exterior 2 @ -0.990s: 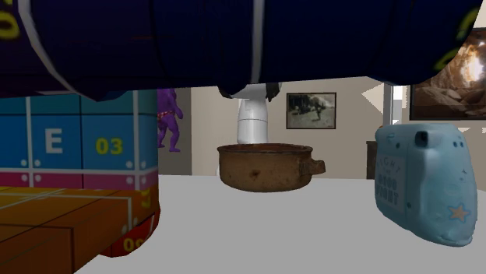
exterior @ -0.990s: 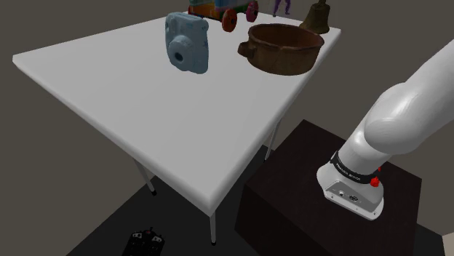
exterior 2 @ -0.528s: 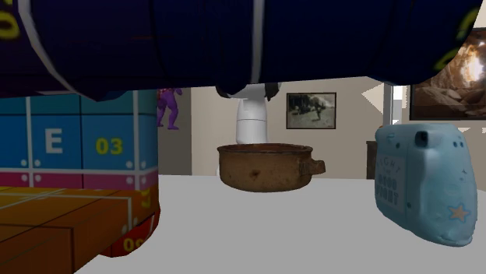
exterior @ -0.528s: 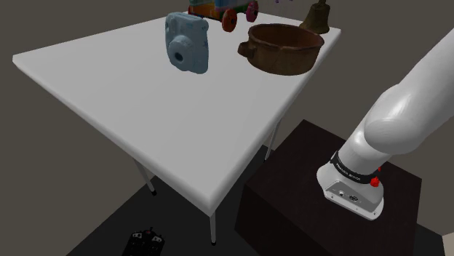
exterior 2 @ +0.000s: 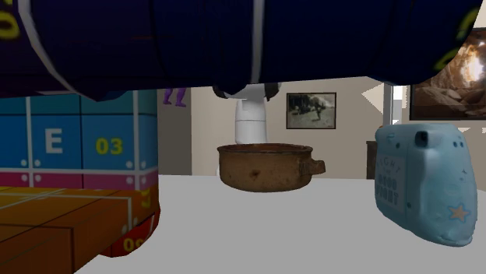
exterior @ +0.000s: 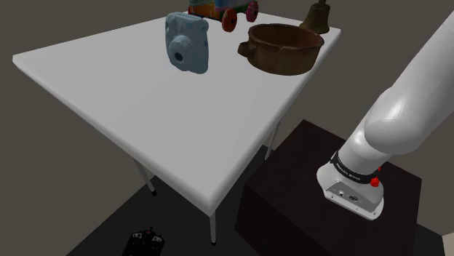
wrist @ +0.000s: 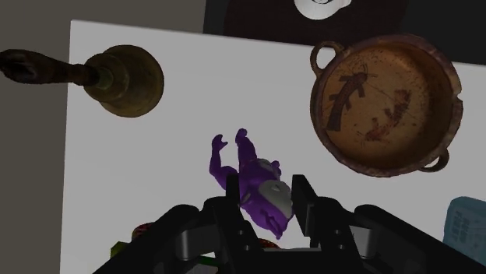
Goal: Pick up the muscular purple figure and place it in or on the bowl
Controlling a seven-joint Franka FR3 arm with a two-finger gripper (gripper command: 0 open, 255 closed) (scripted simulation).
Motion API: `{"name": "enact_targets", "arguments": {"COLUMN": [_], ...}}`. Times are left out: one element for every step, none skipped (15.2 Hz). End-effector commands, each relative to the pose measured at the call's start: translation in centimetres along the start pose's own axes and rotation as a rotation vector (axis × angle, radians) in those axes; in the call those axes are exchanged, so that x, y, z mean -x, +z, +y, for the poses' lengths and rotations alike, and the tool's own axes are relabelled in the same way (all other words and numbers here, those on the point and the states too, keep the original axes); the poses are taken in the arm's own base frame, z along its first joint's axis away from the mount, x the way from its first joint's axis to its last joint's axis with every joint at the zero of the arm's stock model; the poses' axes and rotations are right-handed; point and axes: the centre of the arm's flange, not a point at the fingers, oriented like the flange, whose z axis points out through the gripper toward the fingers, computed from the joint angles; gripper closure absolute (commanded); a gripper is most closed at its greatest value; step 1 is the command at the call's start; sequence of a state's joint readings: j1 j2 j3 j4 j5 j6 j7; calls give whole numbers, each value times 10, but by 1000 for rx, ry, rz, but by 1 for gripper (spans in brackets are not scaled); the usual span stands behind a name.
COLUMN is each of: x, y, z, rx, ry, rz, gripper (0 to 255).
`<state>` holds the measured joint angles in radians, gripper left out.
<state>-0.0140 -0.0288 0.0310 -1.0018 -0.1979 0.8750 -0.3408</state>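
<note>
Above the white table (wrist: 148,163), my black two-finger gripper (wrist: 266,201) is clamped on the muscular purple figure (wrist: 249,170); carry phase, next I need it over the brown two-handled bowl (wrist: 385,101)

White arm (exterior: 399,116) wears black collar (exterior: 349,169), black claw (wrist: 267,201).

White arm (exterior: 396,116) at a steep upward slant — black gripper (wrist: 267,196) tight around the purple figure (wrist: 248,165).

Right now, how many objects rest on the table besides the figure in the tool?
4: brown bowl, bell beside it, blue camera to the shoulder view's left of the bowl, colourful toy at the far edge. Others may be hidden.
</note>
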Motion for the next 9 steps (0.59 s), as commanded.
{"name": "enact_targets", "arguments": {"x": [11, 16, 22, 27, 33, 39, 44, 50, 55], "y": [-7, -12, -16, -20, -24, -28, -33, -37, -41], "z": [-20, -32, -43, -54, -65, -76, -88, -99, -110], "rx": [0, 0, 0, 0, 0, 0, 0, 0, 0], "ry": [0, 0, 0, 0, 0, 0, 0, 0, 0], "rz": [-1, -1, -1, -1, -1, -1, -1, -1, -1], "gripper": [255, 255, 255, 255, 255, 255, 255, 255, 255]}}
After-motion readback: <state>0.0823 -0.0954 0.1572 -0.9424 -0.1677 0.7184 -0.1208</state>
